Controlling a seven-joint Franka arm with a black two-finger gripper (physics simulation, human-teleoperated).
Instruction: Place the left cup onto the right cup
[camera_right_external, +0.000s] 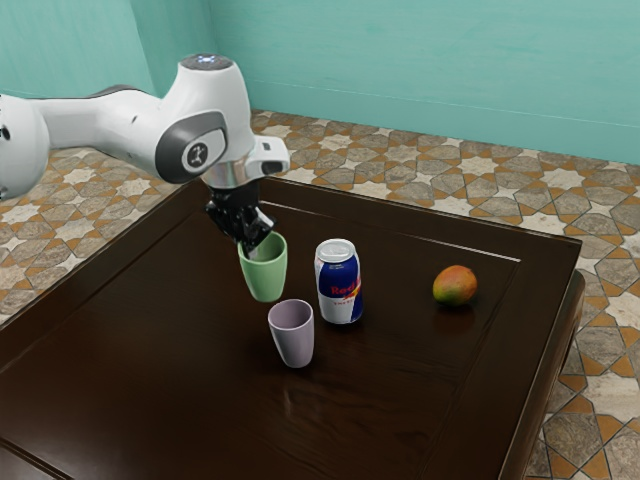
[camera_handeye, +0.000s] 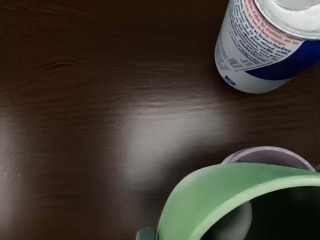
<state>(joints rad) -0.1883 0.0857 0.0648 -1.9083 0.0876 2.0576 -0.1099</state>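
A green cup (camera_right_external: 264, 268) hangs tilted above the dark table, and my gripper (camera_right_external: 252, 237) is shut on its rim, one finger inside and one outside. A lilac cup (camera_right_external: 292, 332) stands upright on the table just below and toward the exterior view's right of the green one. From the wrist, the green cup's rim (camera_handeye: 235, 195) is close under my hand, and the lilac cup's rim (camera_handeye: 270, 154) peeks out from behind it.
A blue and silver drink can (camera_right_external: 339, 281) (camera_handeye: 267, 45) stands right beside the lilac cup. An orange-green mango (camera_right_external: 455, 286) lies farther toward the exterior view's right. The dark wooden table (camera_right_external: 150, 380) has a raised rim.
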